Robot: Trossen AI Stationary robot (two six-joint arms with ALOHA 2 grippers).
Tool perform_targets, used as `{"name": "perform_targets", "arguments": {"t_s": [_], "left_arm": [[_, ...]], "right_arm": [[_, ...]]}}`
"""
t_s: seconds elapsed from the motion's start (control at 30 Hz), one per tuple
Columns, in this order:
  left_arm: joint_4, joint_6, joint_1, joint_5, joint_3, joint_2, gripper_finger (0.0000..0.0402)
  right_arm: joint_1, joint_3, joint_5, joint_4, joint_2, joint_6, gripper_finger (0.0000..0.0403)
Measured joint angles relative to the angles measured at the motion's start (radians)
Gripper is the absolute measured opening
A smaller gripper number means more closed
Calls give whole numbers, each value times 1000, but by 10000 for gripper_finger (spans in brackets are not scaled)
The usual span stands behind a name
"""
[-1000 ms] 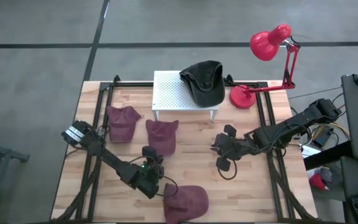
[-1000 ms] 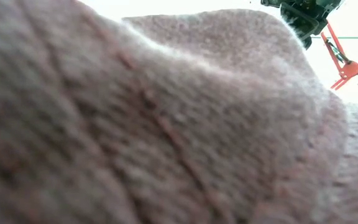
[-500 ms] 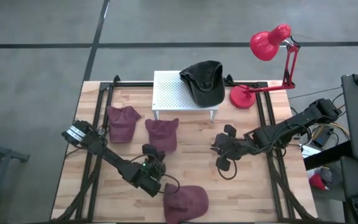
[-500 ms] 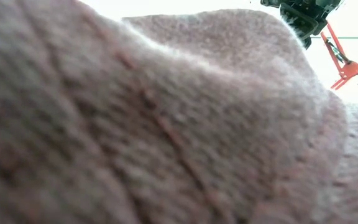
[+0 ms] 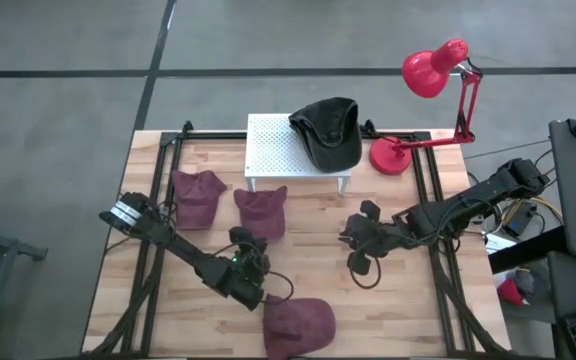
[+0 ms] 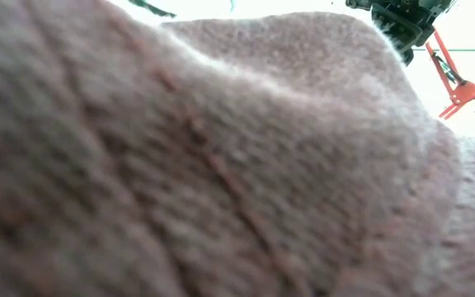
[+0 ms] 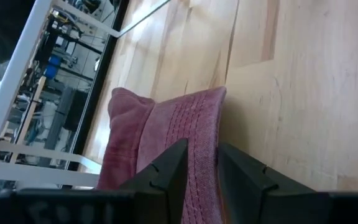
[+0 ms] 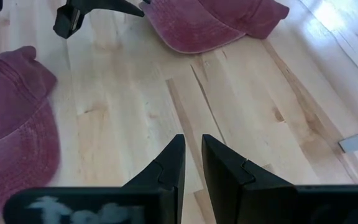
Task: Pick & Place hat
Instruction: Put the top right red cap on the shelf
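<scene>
Three maroon caps lie on the wooden table: one at the near edge (image 5: pixel 298 322), which fills the low view (image 6: pixel 221 165), a middle one (image 5: pixel 261 210), and a left one (image 5: pixel 196 197). A black hat (image 5: pixel 328 130) rests on a white perforated stand (image 5: pixel 273 150). My left gripper (image 5: pixel 248 243) is at the near end of the middle cap and is part open at its brim (image 7: pixel 201 134). My right gripper (image 5: pixel 351 240) is shut and empty over bare wood right of the caps (image 8: pixel 193 155). My left gripper has its two parted fingers at the middle cap's brim (image 7: pixel 202 140), at the brim's free edge. The fingers come low, from the table's near side. The cap's crown (image 7: pixel 129 137) lies on the table.
A red desk lamp (image 5: pixel 430 72) stands at the far right, its base (image 5: pixel 393 155) beside the stand. Black rails run along the table's left and right sides. Bare wood lies between the caps and my right gripper.
My left gripper has moved a little toward the table's far edge, away from the near cap. The middle cap has slid slightly toward the far edge with it. My right arm has kept still.
</scene>
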Motion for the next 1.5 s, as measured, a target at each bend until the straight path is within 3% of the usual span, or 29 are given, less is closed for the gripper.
{"name": "perform_targets", "arguments": {"t_s": [0.2, 0.5, 0.9, 1.33, 1.5], "left_arm": [[-7, -2, 0, 11, 2, -1, 111], [-6, 42, 0, 189, 21, -2, 111], [-3, 56, 4, 76, 21, 1, 111], [0, -73, 26, 165, 24, 2, 111], [0, -45, 28, 135, 30, 2, 126]], "right_arm": [[6, 0, 0, 1, 0, 0, 52], [38, 0, 0, 3, 0, -7, 52], [55, 0, 0, 10, 1, -13, 52], [55, 0, 0, 29, 1, 13, 52], [55, 0, 0, 29, 1, 25, 52]]}}
